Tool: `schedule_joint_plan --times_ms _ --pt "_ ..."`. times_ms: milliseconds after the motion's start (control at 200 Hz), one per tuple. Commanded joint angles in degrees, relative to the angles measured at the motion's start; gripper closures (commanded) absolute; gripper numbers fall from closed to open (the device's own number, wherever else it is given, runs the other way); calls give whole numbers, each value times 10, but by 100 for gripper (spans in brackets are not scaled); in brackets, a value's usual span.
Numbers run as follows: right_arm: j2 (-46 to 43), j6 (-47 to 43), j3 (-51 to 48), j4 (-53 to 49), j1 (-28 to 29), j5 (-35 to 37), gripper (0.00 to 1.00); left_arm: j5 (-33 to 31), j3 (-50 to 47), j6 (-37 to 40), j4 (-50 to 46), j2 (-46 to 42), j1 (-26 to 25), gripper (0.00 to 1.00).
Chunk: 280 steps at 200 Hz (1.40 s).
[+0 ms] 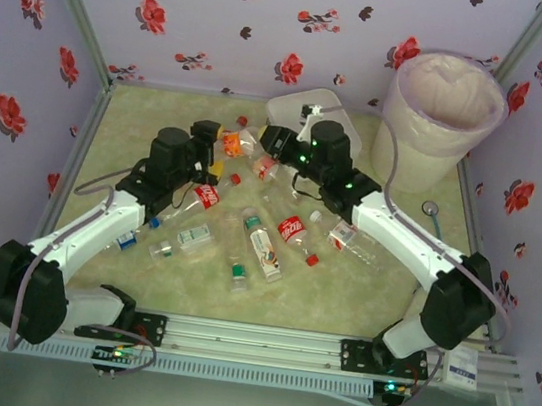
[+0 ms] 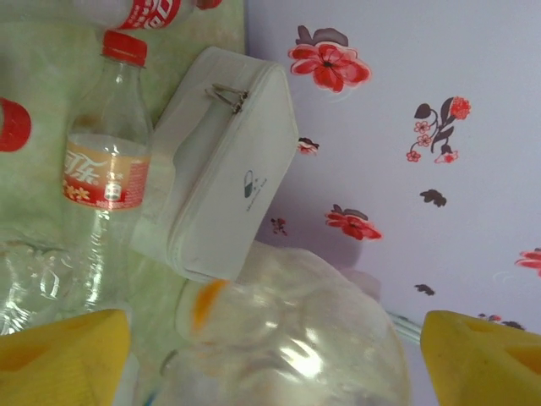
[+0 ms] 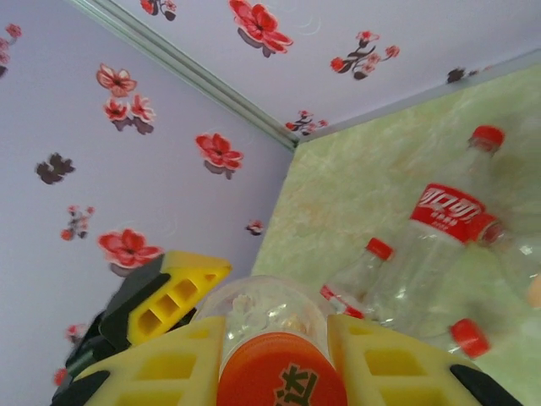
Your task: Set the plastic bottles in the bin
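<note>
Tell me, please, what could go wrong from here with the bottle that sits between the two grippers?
The left gripper, open, flanks the orange-labelled bottle that the right gripper clamps; lifting now could snag it. The bin stands tall, so a low carry might hit its rim, and the smooth bottle could slip.

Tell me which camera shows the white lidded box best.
Left wrist: the white box lies close and nearly whole, clasp and logo clear. In the top external view the white box is small, partly hidden behind the right arm.
</note>
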Motion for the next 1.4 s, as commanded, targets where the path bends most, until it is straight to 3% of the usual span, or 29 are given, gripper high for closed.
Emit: schedule_joint_plan --times_ms 0,160,265,450,700,1000,1395 --pt "-67 -131 61 -114 -15 99 84 -35 -1 66 -42 -45 3 5" --pt "-129 -251 113 -215 -65 243 100 -77 23 160 -156 -92 14 0" --pt "-152 -326 153 -255 -112 336 100 -87 39 224 -217 -104 18 0" --pt "-140 -415 200 -255 -212 433 100 -89 59 312 -282 -101 19 0" --pt "-28 -418 270 -265 -313 411 100 -88 78 396 -347 -99 19 0" --pt "116 -409 349 -311 -354 381 100 -104 116 483 -446 -101 18 0" --pt "288 -360 485 -458 -415 275 100 -105 132 545 -491 -88 18 0"
